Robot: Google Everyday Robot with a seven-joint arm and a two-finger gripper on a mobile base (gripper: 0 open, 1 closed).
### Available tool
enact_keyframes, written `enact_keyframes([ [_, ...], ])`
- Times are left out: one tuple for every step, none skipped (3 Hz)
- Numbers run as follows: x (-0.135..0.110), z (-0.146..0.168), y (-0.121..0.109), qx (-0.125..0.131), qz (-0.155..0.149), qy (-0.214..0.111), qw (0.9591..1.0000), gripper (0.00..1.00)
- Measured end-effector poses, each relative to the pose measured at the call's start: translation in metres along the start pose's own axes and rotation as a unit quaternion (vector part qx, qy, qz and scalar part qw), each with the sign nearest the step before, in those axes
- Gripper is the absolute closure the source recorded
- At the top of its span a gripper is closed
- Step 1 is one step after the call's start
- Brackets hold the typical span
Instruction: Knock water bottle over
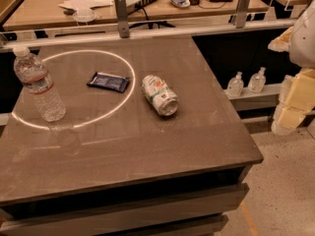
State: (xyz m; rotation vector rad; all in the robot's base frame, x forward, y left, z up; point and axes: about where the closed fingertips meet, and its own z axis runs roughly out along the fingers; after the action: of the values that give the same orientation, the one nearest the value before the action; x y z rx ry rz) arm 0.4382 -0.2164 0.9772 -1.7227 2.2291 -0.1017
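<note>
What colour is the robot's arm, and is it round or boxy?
The robot arm has a smooth, rounded white shell on top. Below it, at the right edge of the picture, the gripper looks made of boxy cream-yellow blocks with a paler whitish end. No cables or markings show.

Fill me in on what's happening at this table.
Nothing is being handled yet. The water bottle that is to be knocked over stands upright near the left edge of the table, untouched. The robot's gripper hangs beyond the table's right side, well away from the bottle. A dented can lies on its side mid-table, with a dark packet to its left.
</note>
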Motion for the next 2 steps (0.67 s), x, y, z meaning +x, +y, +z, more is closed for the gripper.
enact_keyframes([
  [0.0,0.0,0.0,0.0,0.0,0.0,1.0,0.0],
  [-0.0023,-0.0028,-0.0001,0.003,-0.003,-0.009,0.9999,0.0],
])
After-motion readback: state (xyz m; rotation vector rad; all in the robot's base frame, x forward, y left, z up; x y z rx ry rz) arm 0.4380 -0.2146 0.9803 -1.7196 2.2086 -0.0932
